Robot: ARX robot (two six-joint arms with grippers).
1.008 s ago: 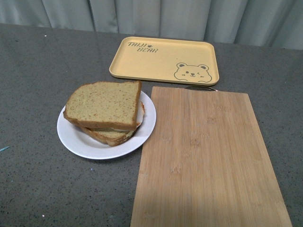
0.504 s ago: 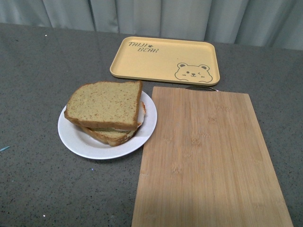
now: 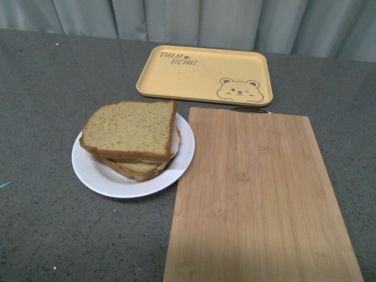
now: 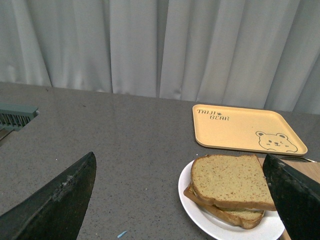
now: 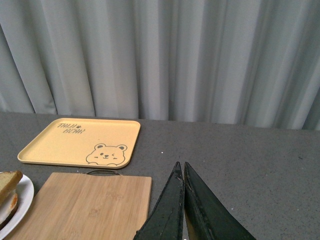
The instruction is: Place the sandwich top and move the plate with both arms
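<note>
Sandwich top is down, lying bare face up on the lower slice and turned a little off square, so the bottom crust peeks out at the front. A pale sliver of filling shows between them on the right. Both slices sit on the plate, which rests on the table with its rim right against the edge of the cutting board. The yellow tray lies just behind, with nothing on it.

By the look of it, the stacking half of the job is finished and the plate move is not yet begun. Neither arm shows in the front view, so both are pulled back clear of the food.

From the left wrist, the left fingers are spread wide with nothing between them, framing the plate and sandwich from a way off, which looks like a sensible opening for taking a rim. From the right wrist, the right fingers are pressed together and hold nothing, pointing over bare table beside the board. They would need to part before sharing the lift. A small plate carrying a loose stack calls for support on both sides, since any tilt could slide that top slice off.
</note>
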